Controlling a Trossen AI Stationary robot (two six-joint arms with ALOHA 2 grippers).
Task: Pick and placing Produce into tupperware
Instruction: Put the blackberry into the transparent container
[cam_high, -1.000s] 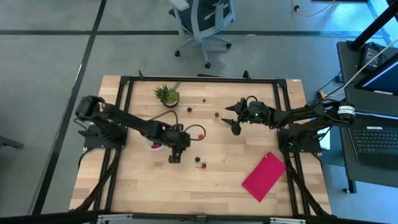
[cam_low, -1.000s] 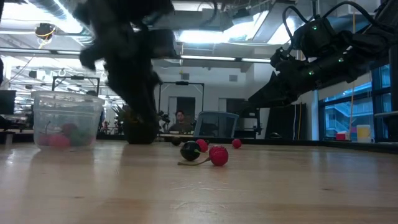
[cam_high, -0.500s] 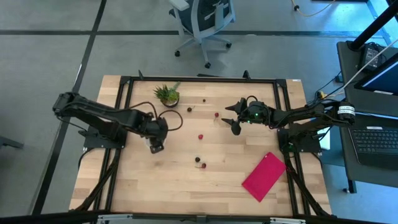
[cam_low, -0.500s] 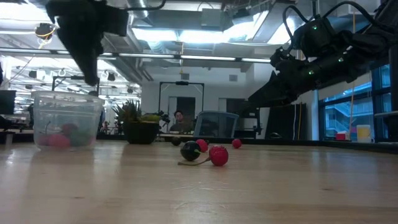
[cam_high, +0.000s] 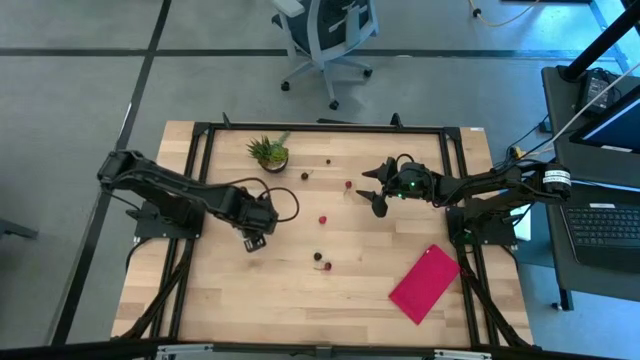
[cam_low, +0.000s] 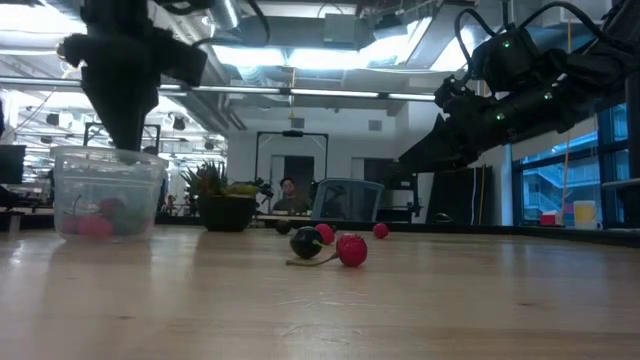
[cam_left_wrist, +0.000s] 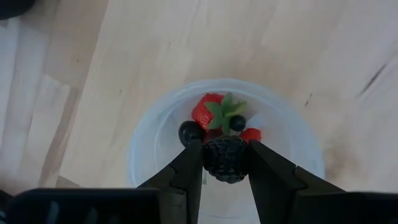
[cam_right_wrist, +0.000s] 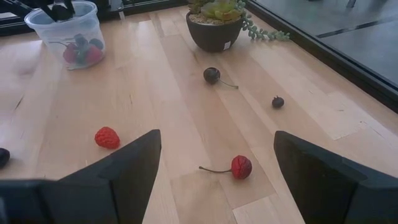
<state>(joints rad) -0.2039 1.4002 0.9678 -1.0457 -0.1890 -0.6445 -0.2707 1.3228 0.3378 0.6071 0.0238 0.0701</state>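
Dark berry (cam_left_wrist: 225, 159) in left pincer (cam_left_wrist: 225, 163) over tupperware (cam_left_wrist: 149, 134); hidden overhead.

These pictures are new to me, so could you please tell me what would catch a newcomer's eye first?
The left tool is most striking: it hangs right over the round plastic cup near the table's left side, clamped on a dark blackberry above a strawberry already inside. Loose berries dot the table's middle. A flat pink-red sheet lies toward the right, where the right tool waits open above the table.
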